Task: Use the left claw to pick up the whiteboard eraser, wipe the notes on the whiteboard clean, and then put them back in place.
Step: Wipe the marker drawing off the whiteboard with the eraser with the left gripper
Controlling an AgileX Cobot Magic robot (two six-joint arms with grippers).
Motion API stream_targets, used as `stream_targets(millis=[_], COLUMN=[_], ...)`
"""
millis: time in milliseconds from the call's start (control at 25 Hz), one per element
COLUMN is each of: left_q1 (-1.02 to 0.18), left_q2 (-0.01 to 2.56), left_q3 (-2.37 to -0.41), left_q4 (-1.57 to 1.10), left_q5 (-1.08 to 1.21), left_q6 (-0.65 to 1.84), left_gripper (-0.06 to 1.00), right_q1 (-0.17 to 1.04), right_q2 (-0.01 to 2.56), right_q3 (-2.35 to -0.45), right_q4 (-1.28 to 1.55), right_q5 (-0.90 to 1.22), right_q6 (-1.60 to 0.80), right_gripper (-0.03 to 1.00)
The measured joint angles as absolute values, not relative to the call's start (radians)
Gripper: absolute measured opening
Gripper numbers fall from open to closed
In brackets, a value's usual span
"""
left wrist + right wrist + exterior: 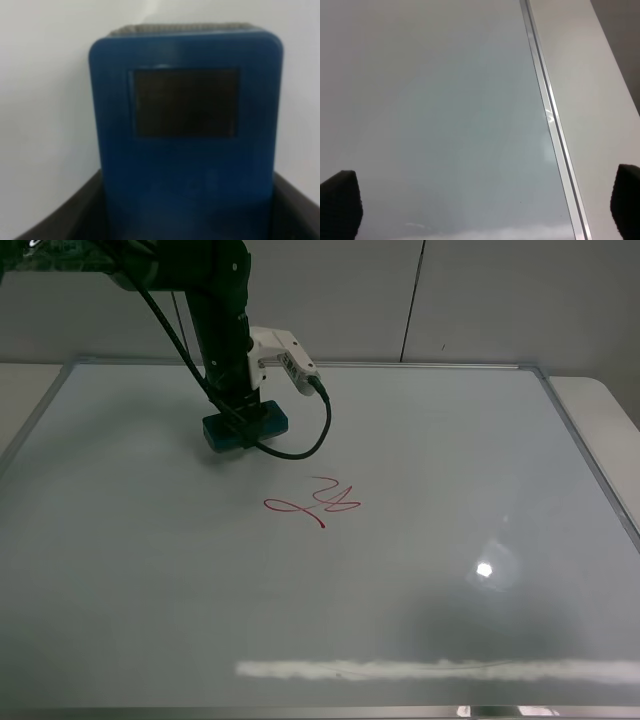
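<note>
The whiteboard (450,460) fills most of the exterior view. The red notes (315,502) are a small scribble near its middle. The teal-blue whiteboard eraser (245,428) is held just above the board, up and to the left of the notes. The left claw (240,410) stands straight down on the eraser. In the left wrist view the eraser (185,125) fills the picture, and the black fingers (70,220) press against both of its sides. The right gripper (485,210) is open and empty over bare board beside the silver frame (550,120). It does not show in the exterior view.
A white camera module with a black cable (285,358) hangs off the left wrist, and the cable loops down toward the notes. A bright glare streak (430,670) lies along the board's near edge. White table surface (610,410) shows to the right of the frame.
</note>
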State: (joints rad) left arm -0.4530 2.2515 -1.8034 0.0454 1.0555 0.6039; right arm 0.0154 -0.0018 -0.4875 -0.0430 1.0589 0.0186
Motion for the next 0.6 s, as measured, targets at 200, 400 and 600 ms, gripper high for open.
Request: stream_targets(millis=[200, 400, 600], left_q1=[-0.523, -0.599, -0.682], left_q2=[2.251, 2.251, 2.251], left_q3=[-1.803, -1.788, -1.712], left_q4=[0.062, 0.075, 0.078], left_q5=[1.049, 1.020, 0.936], left_q6=[0.321, 0.163, 0.058], left_gripper=[0.55, 0.55, 0.55], right_q1=[0.015, 0.015, 0.015], right_q2=[-0.002, -0.002, -0.002], right_q3=[-0.487, -0.487, -0.487], right_q4=[-0.043, -0.043, -0.043], right_q5=[1.059, 1.059, 1.059], right_q6=[0.019, 0.019, 0.019], right_gripper=[0.99, 0.99, 0.99])
